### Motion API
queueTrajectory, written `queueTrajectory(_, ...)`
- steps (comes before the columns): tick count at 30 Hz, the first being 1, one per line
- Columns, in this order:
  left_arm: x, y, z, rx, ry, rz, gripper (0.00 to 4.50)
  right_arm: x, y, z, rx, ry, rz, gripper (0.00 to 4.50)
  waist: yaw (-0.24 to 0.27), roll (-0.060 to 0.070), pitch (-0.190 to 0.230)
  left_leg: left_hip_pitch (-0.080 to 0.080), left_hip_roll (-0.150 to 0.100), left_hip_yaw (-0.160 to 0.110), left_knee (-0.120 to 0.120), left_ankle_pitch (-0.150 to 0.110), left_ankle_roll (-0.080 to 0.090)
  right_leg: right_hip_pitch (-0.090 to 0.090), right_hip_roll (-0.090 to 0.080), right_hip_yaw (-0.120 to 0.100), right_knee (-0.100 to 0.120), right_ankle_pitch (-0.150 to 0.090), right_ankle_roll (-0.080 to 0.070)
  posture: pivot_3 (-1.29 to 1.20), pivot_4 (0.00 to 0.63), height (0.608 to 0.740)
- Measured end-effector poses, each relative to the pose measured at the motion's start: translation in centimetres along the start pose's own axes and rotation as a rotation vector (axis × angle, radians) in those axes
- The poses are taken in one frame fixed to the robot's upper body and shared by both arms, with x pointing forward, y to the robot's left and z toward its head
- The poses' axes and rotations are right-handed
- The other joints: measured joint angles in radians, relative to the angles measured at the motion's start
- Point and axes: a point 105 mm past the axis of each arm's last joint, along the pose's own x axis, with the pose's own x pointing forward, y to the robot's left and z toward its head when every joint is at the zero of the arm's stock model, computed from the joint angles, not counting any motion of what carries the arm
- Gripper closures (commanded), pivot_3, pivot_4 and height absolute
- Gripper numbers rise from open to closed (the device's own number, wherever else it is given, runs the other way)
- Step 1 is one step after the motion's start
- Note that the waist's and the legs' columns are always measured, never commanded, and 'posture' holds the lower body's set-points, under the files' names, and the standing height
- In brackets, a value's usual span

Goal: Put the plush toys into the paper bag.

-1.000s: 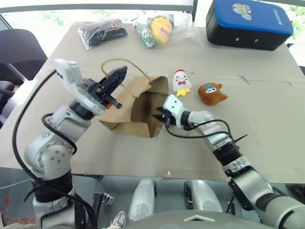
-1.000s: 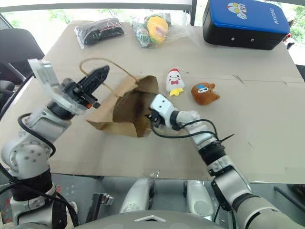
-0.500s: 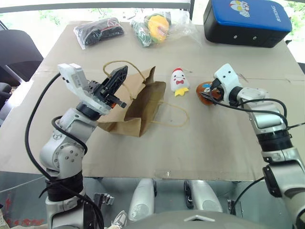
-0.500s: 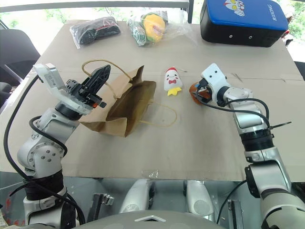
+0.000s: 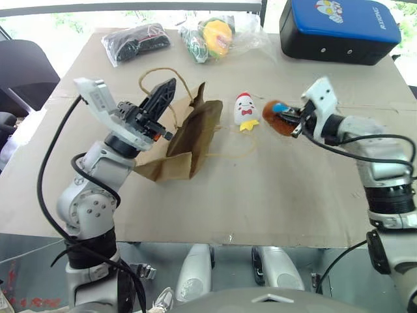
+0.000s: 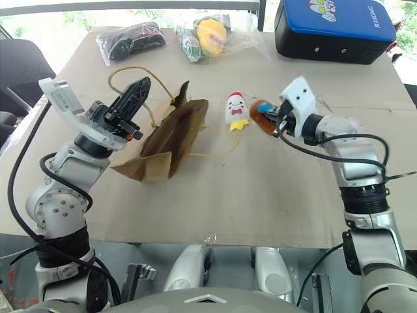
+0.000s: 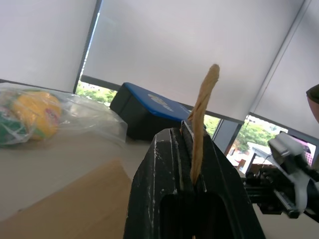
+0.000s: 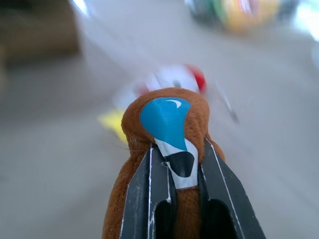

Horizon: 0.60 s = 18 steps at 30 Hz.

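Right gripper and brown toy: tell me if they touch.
Touching. The right wrist view shows the right gripper shut on the brown toy, jaws pressing both its sides.

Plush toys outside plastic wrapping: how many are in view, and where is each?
2. The white chicken lies on the table beside the paper bag; the brown plush is held in the right gripper.

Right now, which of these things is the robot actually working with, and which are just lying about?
In the job:
paper bag
white chicken toy
brown plush toy

Just lying about:
blue-and-black case
wrapped yellow-green toy
bag of black items
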Motion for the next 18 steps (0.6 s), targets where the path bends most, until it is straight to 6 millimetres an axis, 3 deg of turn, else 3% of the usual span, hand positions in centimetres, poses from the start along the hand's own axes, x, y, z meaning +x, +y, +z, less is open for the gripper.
queueTrajectory(3,0.4,-0.3,-0.2,-0.015,-0.004,-0.015,4.5,0.8,2.3,3.8,-0.069,-0.076,0.106,4.44,0.001,0.0,0.0,0.0,0.0,-0.001,0.0,0.0,0.0,0.0,0.001,-0.001,0.0,0.0,0.0,0.0,0.15,0.74)
queueTrajectory(5,0.7,-0.5,-0.4,-0.025,-0.003,-0.03,4.5,2.2,3.8,4.6,-0.092,-0.075,0.177,4.44,0.002,0.0,0.0,0.0,0.0,-0.001,0.0,0.0,0.0,0.0,0.0,-0.001,0.0,0.0,0.0,0.0,0.15,0.74)
queueTrajectory(8,1.4,-1.4,-1.0,-0.048,0.002,-0.071,4.5,4.5,6.3,4.1,-0.111,-0.019,0.293,4.44,0.004,0.0,0.0,0.0,0.0,-0.001,0.0,0.0,0.0,0.0,0.0,-0.001,-0.001,0.0,0.0,0.0,0.15,0.74)
queueTrajectory(12,1.7,-1.5,-1.2,-0.059,-0.017,-0.076,4.5,7.8,7.7,2.1,-0.173,0.089,0.362,4.44,0.001,0.0,0.0,0.0,0.0,0.0,0.0,0.0,0.0,0.0,0.0,-0.001,-0.001,0.0,0.0,0.0,0.15,0.74)
queueTrajectory(15,2.0,-2.6,-2.0,-0.078,-0.01,-0.107,4.5,12.0,10.4,0.0,-0.162,0.141,0.454,3.52,-0.003,0.0,0.0,0.0,0.001,-0.001,-0.001,0.0,0.0,-0.001,0.001,0.0,0.0,0.0,0.0,0.0,0.15,0.74)
queueTrajectory(18,1.3,-2.3,-2.3,-0.071,-0.013,-0.072,4.5,12.7,11.2,-1.1,-0.159,0.169,0.507,2.08,0.004,0.0,0.0,-0.003,0.001,-0.001,-0.002,0.0,0.0,-0.004,0.0,-0.001,-0.001,0.0,0.0,0.0,0.15,0.74)
